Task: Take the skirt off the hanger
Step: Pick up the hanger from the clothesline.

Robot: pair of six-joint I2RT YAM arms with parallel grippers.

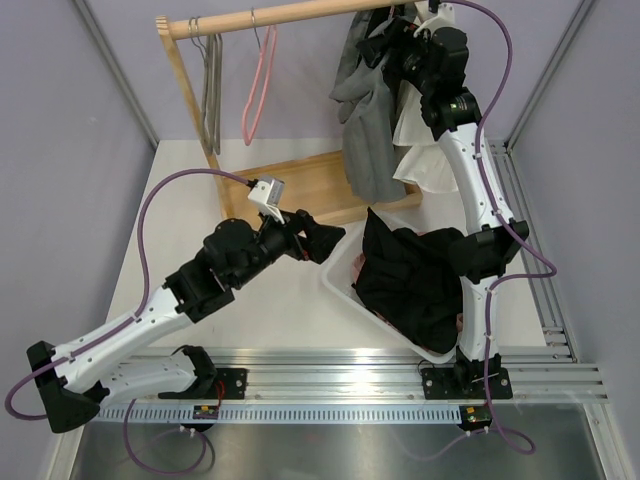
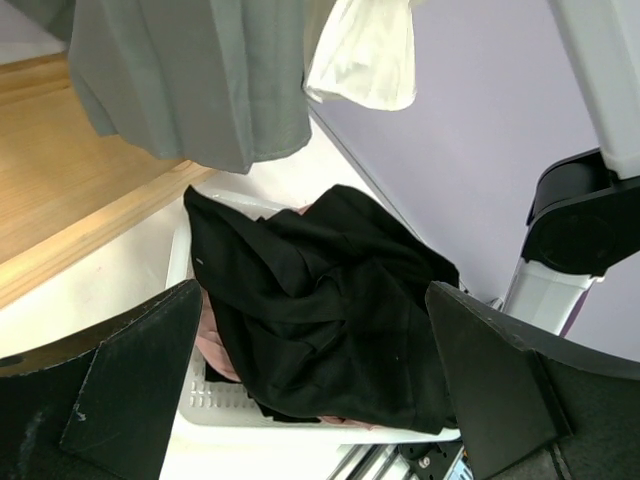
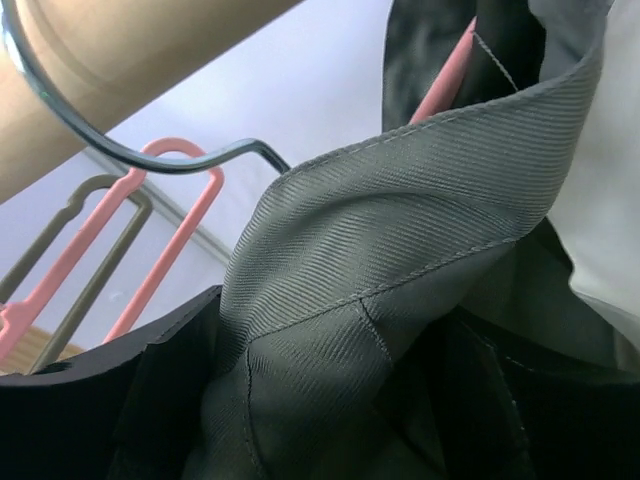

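A grey skirt (image 1: 370, 140) hangs from the wooden rail (image 1: 270, 17) at the back right; its hem also shows in the left wrist view (image 2: 190, 80). My right gripper (image 1: 385, 45) is up at its top. In the right wrist view the skirt's waistband (image 3: 400, 230) is bunched between my right gripper's (image 3: 335, 390) jaws, which stand wide apart. A pink hanger (image 3: 445, 75) runs inside the waistband, and a metal hook (image 3: 130, 160) curves over the rail. My left gripper (image 1: 325, 240) hovers well above the table, open and empty (image 2: 315, 380), facing the basket.
A white basket (image 1: 335, 272) with black clothes (image 1: 410, 280) stands right of centre. A white garment (image 1: 420, 140) hangs beside the skirt. An empty pink hanger (image 1: 258, 90) and grey hangers (image 1: 212, 90) hang further left. The rack's wooden base (image 1: 300, 180) lies below.
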